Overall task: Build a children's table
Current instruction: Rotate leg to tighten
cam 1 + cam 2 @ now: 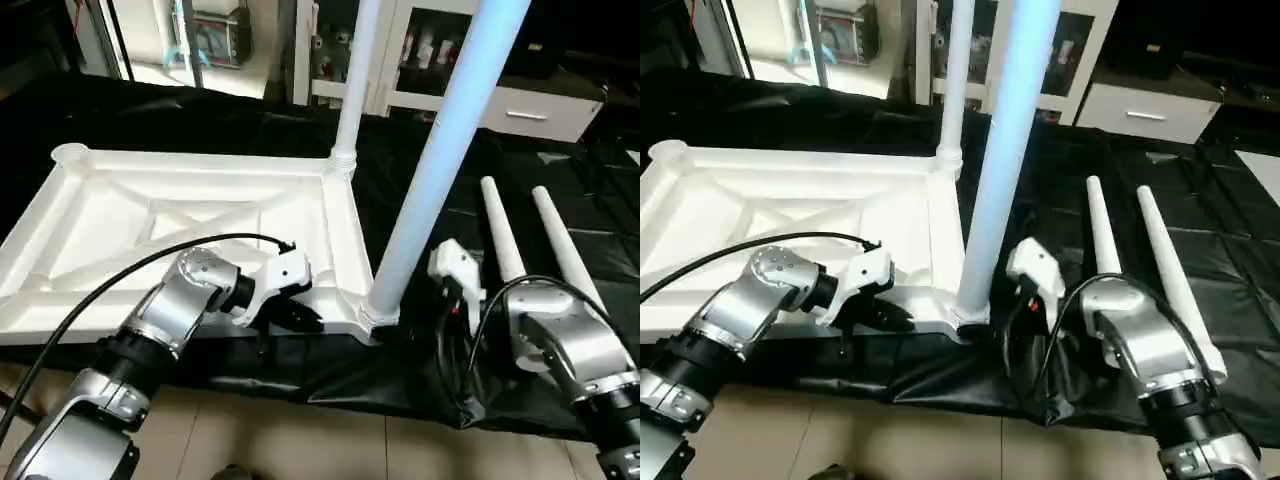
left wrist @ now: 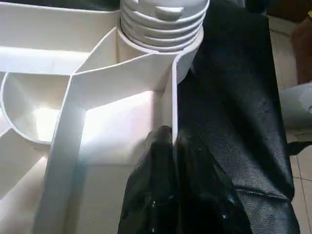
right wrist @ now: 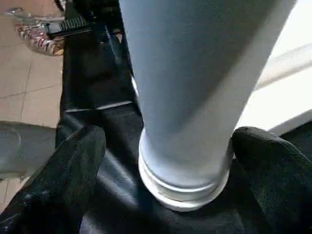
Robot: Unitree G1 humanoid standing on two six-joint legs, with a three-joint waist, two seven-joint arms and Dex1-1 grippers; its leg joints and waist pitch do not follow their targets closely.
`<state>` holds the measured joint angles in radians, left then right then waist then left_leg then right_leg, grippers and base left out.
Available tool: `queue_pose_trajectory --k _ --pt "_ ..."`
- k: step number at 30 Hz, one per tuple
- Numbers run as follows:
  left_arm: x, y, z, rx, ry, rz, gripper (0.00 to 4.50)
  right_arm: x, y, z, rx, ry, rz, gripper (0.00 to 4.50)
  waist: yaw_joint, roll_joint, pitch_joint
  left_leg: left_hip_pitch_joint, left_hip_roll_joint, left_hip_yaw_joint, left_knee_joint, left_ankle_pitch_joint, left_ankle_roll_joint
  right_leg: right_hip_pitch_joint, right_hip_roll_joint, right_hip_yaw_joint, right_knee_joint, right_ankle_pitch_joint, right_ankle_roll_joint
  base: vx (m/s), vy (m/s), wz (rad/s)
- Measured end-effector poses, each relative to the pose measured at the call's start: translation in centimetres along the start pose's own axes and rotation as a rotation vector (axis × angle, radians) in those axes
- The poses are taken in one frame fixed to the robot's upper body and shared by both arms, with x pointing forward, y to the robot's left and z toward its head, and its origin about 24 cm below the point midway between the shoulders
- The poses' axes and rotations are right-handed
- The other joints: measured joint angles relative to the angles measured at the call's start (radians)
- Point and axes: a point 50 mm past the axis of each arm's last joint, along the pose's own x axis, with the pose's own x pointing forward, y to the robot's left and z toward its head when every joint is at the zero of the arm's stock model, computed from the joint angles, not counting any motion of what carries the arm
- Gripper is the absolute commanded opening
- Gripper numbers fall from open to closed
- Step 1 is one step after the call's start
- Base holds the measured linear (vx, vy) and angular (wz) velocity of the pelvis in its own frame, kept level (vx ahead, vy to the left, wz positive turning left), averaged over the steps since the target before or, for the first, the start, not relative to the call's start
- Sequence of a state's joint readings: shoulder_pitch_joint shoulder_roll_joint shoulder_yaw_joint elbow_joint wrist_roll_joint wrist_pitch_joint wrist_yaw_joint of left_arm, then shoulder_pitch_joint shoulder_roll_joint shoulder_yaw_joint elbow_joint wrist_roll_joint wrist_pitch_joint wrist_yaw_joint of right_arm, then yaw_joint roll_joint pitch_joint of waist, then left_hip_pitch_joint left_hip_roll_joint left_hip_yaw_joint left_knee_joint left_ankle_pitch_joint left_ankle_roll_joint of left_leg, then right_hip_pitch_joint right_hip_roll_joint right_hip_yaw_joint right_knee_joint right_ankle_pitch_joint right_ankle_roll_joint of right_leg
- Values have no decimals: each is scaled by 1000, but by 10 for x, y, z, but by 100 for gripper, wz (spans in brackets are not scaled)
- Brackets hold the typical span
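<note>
Standing in the table top [image 1: 200,215] near corner socket, tube leg [image 1: 440,150] running out of frame above; right gripper [image 3: 165,161] splayed around its base, left gripper [image 2: 173,141] clenched on the top's rim beside it.

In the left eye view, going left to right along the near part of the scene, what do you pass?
Left gripper shut at the tabletop's near rim → near standing leg in its corner socket → right gripper, open → two loose legs lying on the black cloth.

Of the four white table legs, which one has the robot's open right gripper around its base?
The near upright leg, standing in the tabletop's near right corner socket. The right gripper brackets its base with spread fingers. One other leg stands farther back; two legs lie flat.
</note>
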<state>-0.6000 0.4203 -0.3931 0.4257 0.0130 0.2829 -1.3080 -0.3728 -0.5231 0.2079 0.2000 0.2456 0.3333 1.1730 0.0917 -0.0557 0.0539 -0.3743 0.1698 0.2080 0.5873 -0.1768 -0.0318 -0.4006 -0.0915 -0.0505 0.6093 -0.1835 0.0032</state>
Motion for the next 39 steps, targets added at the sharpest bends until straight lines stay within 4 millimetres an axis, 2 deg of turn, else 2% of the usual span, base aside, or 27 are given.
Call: queue_pose_trajectory --k 2,4,8,17,27,31,35,38,39 --pt "-1 0 0 -3 2 -1 0 0 -1 4 -22 -7 3 408 0 0 0 0 0 0 0 0 0 0 0 0 0 0 0 0 0 0" --pt "-1 0 0 -3 5 -4 0 1 -3 6 -40 -4 7 373 0 0 0 0 0 0 0 0 0 0 0 0 0 0 0 0 0 0" --pt "-1 -1 0 -3 10 -15 0 3 -4 2 -31 8 14 352 2 -1 0 0 0 0 0 0 0 0 0 0 0 0 0 0 0 0" --pt "-1 -1 0 -3 14 -18 0 4 -4 2 -59 12 19 264 2 -1 0 0 0 0 1 0 0 0 0 0 0 0 0 0 0 0" --pt "0 0 -1 -26 20 -6 0 10 -8 3 -80 2 6 223 -4 -6 -4 5 0 0 1 0 0 4 0 0 1 1 -1 0 0 0" --pt "1 12 0 -81 30 100 0 24 -17 1 -14 -36 -139 215 -13 -10 -7 9 0 0 1 0 -1 7 0 0 0 -1 2 0 0 0" --pt "16 29 8 -211 -9 269 0 41 -36 3 136 -82 -419 210 -37 -12 -7 6 0 -4 8 0 -1 4 -1 -3 -2 -2 3 -59 16 -7" --pt "30 37 15 -311 -44 387 0 59 -47 9 249 -113 -642 209 -55 -11 -6 4 0 -15 8 0 -1 5 -2 -16 -17 -2 3 0 0 0" --pt "33 39 18 -331 -50 422 0 63 -50 11 278 -116 -711 209 -57 -9 -5 3 0 -18 9 0 -1 4 -2 -19 -20 -2 3 0 0 0"
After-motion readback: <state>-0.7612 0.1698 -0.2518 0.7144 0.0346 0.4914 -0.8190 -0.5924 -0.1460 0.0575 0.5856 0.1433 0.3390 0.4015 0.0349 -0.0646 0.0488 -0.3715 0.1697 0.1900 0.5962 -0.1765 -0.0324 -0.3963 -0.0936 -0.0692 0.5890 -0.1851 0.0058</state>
